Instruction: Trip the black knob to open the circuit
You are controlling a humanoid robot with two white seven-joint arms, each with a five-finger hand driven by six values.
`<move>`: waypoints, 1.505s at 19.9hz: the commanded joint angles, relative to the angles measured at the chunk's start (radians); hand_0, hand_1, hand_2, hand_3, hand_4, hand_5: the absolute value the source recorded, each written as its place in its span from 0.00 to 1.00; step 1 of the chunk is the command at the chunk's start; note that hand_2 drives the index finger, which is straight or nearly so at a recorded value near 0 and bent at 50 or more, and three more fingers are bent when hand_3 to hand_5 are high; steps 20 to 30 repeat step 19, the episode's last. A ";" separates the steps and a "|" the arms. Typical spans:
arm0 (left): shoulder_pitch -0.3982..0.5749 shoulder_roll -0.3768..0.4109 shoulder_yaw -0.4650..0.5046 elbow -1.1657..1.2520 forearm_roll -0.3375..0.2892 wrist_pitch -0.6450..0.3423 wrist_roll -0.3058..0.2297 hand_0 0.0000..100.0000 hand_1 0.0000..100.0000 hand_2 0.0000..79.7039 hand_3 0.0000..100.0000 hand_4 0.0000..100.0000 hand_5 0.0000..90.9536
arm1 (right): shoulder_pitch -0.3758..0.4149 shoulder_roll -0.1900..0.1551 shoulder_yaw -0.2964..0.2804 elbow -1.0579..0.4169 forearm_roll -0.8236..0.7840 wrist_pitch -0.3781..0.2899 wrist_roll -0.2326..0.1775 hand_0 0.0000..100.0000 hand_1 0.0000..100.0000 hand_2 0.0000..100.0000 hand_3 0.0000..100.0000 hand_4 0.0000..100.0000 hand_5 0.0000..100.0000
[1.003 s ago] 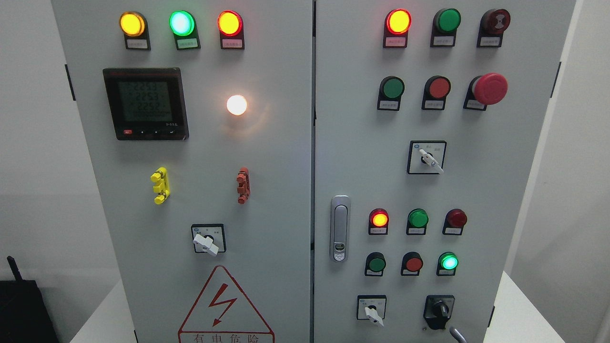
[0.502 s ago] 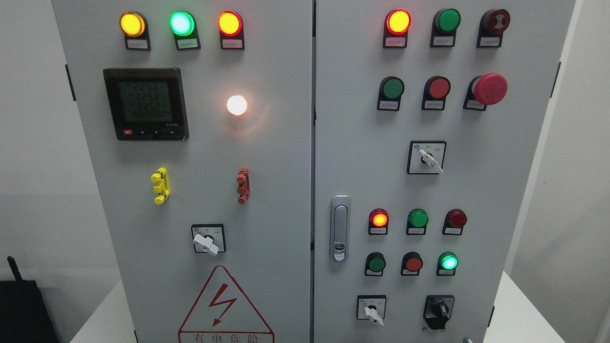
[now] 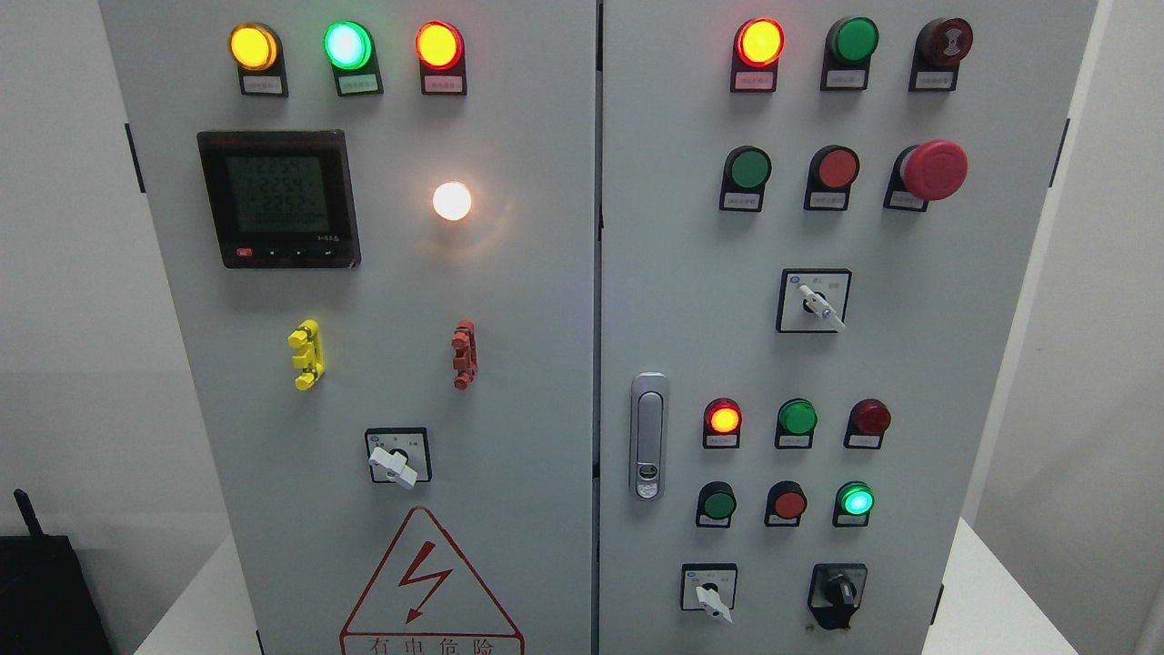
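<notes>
The black knob (image 3: 838, 593) sits at the lower right of the grey control cabinet's right door (image 3: 691, 300), on a black square base. Its handle stands roughly upright, tilted slightly. A lit green lamp (image 3: 856, 500) is just above it. A white selector switch (image 3: 710, 593) is to its left. Neither of my hands is in view.
The cabinet fills the view with lit lamps, push buttons, a red mushroom stop button (image 3: 933, 169), a digital meter (image 3: 278, 198), a door latch (image 3: 648, 436) and a high-voltage warning triangle (image 3: 429, 582). A black object (image 3: 41, 582) stands at the lower left.
A grey fingertip that showed at the bottom edge just right of the black knob has dropped out of view. The knob and the lamps look unchanged.
</notes>
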 commanded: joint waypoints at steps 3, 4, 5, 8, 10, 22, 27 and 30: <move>-0.004 -0.002 0.001 0.000 0.002 -0.001 0.000 0.12 0.39 0.00 0.00 0.00 0.00 | 0.003 0.003 0.002 -0.029 -0.006 -0.016 -0.001 0.04 0.00 0.00 0.00 0.00 0.00; -0.004 -0.002 0.001 0.000 0.002 -0.001 0.000 0.12 0.39 0.00 0.00 0.00 0.00 | 0.005 0.003 0.002 -0.030 -0.006 -0.016 -0.001 0.03 0.00 0.00 0.00 0.00 0.00; -0.004 -0.002 0.001 0.000 0.002 -0.001 0.000 0.12 0.39 0.00 0.00 0.00 0.00 | 0.005 0.003 0.002 -0.032 -0.006 -0.017 0.001 0.02 0.00 0.00 0.00 0.00 0.00; -0.002 -0.002 0.001 0.000 0.002 -0.001 0.000 0.12 0.39 0.00 0.00 0.00 0.00 | 0.008 0.003 0.006 -0.036 -0.006 -0.017 0.001 0.01 0.00 0.00 0.00 0.00 0.00; -0.002 -0.002 0.001 0.000 0.002 -0.001 0.000 0.12 0.39 0.00 0.00 0.00 0.00 | 0.008 0.003 0.008 -0.036 -0.006 -0.017 0.001 0.01 0.00 0.00 0.00 0.00 0.00; -0.002 -0.002 0.001 0.000 0.002 -0.001 0.000 0.12 0.39 0.00 0.00 0.00 0.00 | 0.014 0.006 0.011 -0.040 -0.006 -0.019 0.004 0.00 0.00 0.00 0.00 0.00 0.00; -0.002 -0.002 0.001 0.000 0.002 -0.001 0.000 0.12 0.39 0.00 0.00 0.00 0.00 | 0.014 0.006 0.011 -0.040 -0.006 -0.019 0.004 0.00 0.00 0.00 0.00 0.00 0.00; -0.002 -0.002 0.001 0.000 0.002 -0.001 0.000 0.12 0.39 0.00 0.00 0.00 0.00 | 0.014 0.006 0.011 -0.040 -0.006 -0.019 0.004 0.00 0.00 0.00 0.00 0.00 0.00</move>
